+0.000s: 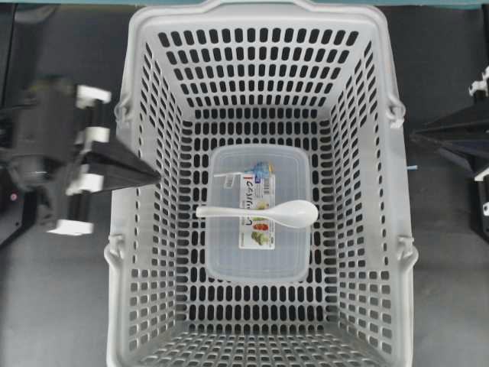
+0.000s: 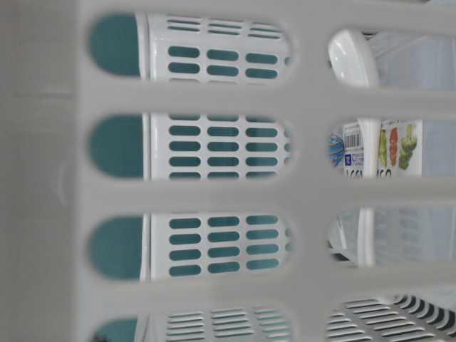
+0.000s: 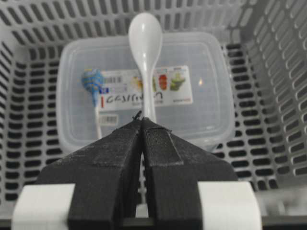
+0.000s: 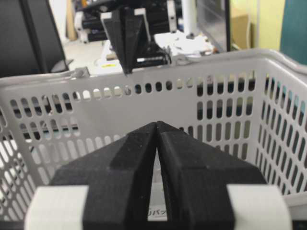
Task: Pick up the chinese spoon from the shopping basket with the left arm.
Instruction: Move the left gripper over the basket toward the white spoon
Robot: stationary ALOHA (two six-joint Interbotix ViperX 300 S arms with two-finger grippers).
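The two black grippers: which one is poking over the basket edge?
The left gripper: its tip reaches over the shopping basket rim; the right gripper stays outside.

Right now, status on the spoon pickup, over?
Left gripper shut, empty, at basket rim. Right gripper shut, outside. Spoon untouched, lying across container lid. Nothing covering it.

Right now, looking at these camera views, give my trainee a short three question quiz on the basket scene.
1. True or false: the chinese spoon lies on the lid of the clear container.
2. Is the left pincer open or shut?
3. Where is the right pincer? A) inside the shopping basket B) outside its wall C) gripping the spoon

Key: 1 true. 2 shut, holding nothing. 3 B.
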